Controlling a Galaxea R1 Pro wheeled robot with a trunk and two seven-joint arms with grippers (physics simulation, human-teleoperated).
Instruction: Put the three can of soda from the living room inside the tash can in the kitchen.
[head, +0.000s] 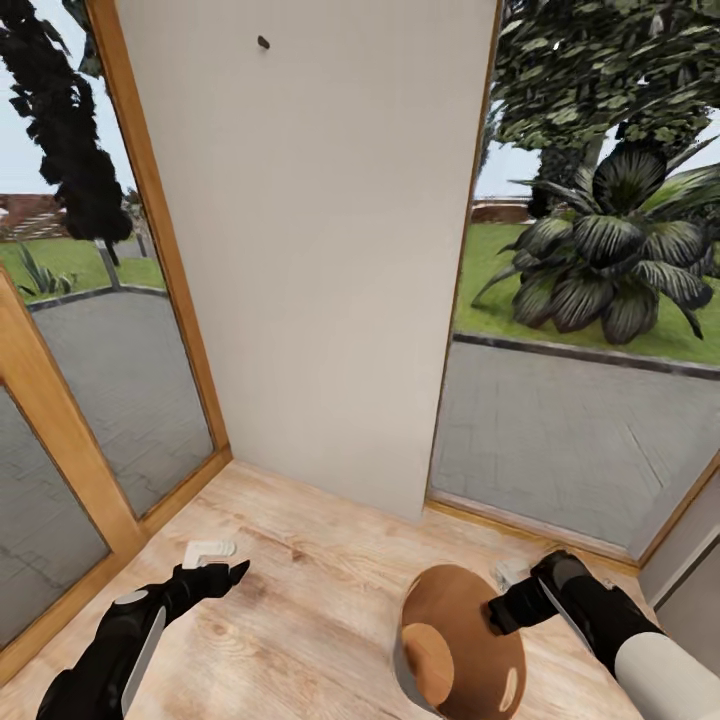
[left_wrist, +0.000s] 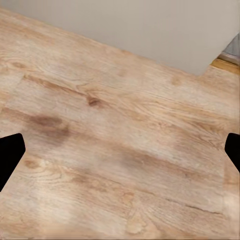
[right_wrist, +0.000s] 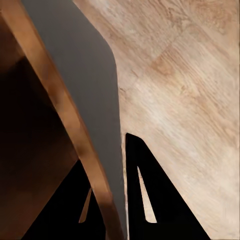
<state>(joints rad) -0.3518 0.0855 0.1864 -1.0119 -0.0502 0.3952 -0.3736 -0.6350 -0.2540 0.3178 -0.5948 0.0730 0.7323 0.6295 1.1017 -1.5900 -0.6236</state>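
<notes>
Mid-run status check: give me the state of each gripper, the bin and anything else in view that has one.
left gripper: open, empty, above the wood floor.
right gripper: shut on the trash can's rim, one finger inside and one outside.
trash can: held off the floor, tilted toward the camera, no can visible in the part of its inside that shows.
glass doors: closed.

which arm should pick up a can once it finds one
Left. The left gripper is open and empty over the floor, while the right gripper is clamped on the bin rim, one finger inside, one outside.
</notes>
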